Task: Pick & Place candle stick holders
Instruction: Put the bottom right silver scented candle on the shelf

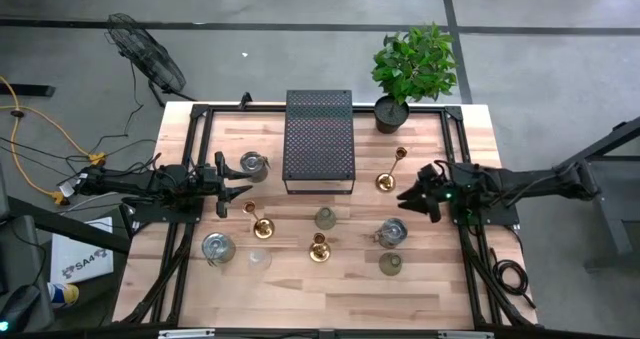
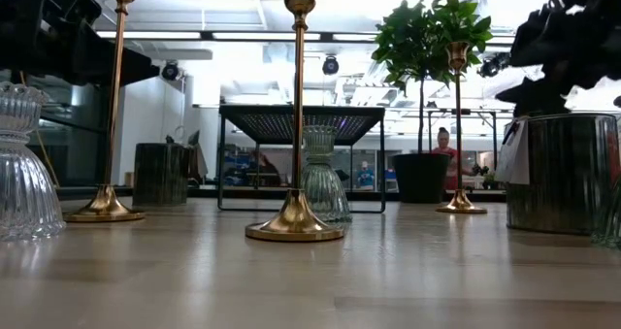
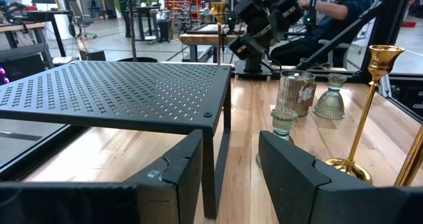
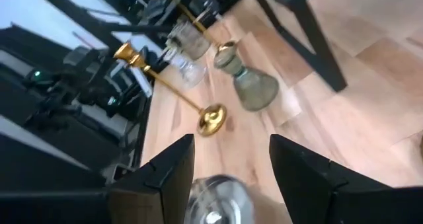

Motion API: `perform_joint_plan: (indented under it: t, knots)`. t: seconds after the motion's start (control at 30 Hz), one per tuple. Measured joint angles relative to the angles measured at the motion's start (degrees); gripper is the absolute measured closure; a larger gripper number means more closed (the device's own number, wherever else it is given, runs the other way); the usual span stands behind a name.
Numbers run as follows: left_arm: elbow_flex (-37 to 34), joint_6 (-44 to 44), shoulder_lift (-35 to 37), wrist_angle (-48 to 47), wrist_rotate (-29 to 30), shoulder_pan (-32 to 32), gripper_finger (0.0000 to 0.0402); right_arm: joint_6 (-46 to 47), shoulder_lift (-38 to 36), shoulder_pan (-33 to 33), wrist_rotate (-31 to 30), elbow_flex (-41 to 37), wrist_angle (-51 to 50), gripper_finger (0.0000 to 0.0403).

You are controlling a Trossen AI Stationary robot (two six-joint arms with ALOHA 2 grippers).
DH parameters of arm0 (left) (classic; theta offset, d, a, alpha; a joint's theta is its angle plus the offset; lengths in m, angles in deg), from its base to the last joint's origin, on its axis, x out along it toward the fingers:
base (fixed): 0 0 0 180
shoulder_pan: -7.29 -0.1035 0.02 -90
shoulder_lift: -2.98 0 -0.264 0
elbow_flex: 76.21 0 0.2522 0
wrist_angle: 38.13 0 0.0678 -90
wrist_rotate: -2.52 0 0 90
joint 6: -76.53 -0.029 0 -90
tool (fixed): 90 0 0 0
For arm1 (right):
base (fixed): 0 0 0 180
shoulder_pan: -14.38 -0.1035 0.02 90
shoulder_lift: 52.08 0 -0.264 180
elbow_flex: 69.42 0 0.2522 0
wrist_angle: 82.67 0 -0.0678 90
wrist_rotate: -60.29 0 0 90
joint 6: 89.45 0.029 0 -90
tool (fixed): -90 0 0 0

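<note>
Nine candle stick holders (image 1: pixel 320 247) stand spread over the desk (image 1: pixel 300 294), around the black perforated box (image 1: pixel 320 139); 3 brass, rest glass/silvery cups. Right pincer (image 1: pixel 408 195) hovers just w/ fingers apart, empty, betw. brass holder (image 1: pixel 387 181) & silvery cup (image 1: pixel 391 232). Left pincer (image 1: pixel 236 188) partly open, empty, beside box, near glass cup (image 1: pixel 254 165). Plant (image 1: pixel 412 71) at back.

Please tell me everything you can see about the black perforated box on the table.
The box looks like black metal: a flat rectangular top full of small holes, standing on thin legs, open underneath. It stands upright at the table's far middle edge, left of the plant. Nothing lies on it, and neither tool touches it.
</note>
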Motion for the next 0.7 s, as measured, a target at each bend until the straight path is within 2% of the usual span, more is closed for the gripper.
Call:
perform_joint_plan:
  t: [0.2,0.37,0.53,0.7]
  knots:
    - [0.00,0.00,0.02,0.00,0.00,0.00,0.0256,2.34,2.48,-1.40,0.97,7.66,-16.80,0.0213]
    - [0.00,0.00,0.00,0.00,0.00,0.02,0.0256,13.88,7.55,-4.66,1.07,14.54,-29.68,0.0213]
    - [0.00,0.00,0.00,0.01,0.00,0.01,0.0256,27.18,15.14,-9.62,1.48,19.03,-32.25,0.0213]
    - [0.00,0.00,0.02,0.02,0.00,0.02,0.0256,36.01,23.65,-13.17,1.28,22.72,-32.48,0.0213]
